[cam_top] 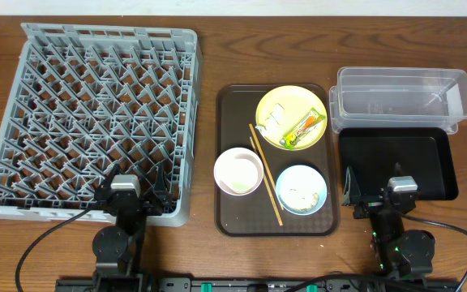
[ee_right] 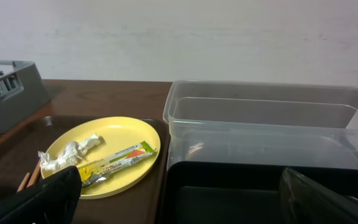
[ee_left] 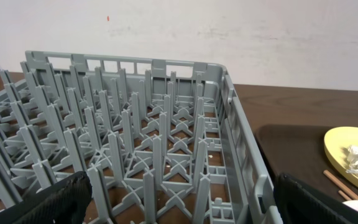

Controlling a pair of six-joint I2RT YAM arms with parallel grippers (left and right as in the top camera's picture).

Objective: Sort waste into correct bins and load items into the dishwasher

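The left gripper [ee_left: 188,205] is hanging wide open, empty, at the dish rack's [cam_top: 96,113] near edge; the right gripper [ee_right: 185,202], equally wide, over the black tray [cam_top: 396,162]. The snack wrapper [cam_top: 302,128] and crumpled scrap [cam_top: 271,122] are lying on the yellow plate [cam_top: 278,101]; pinching the flat wrapper is likely risking dragging the plate along

Both arms are raised (a matched pair). The left end effector [cam_top: 133,197] and right end effector [cam_top: 401,193] gape wide, empty.
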